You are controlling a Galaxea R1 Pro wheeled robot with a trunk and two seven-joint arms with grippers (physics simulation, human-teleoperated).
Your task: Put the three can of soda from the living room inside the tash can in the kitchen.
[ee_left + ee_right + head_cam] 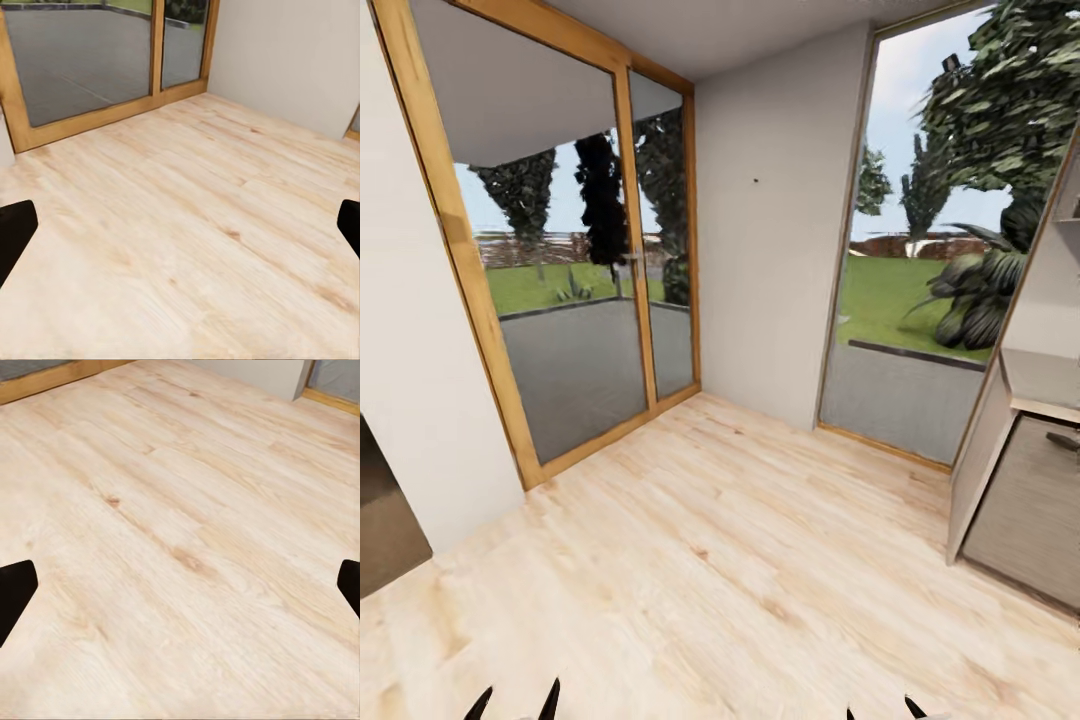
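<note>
No soda can and no trash can is in view. At the head view's bottom edge, the dark fingertips of my left gripper (515,703) and right gripper (880,710) poke up over a light wood floor (720,560). In the left wrist view the left gripper (180,229) is open, its black fingers (13,232) far apart at the picture's sides, nothing between them. The right gripper (180,589) is likewise open over bare floor, with black fingers (13,592) wide apart.
Wood-framed glass doors (560,270) stand ahead on the left, a white wall corner (770,230) in the middle, a tall window (930,250) to the right. A grey cabinet (1025,480) juts in at the right edge. A brown cabinet (382,520) sits at far left.
</note>
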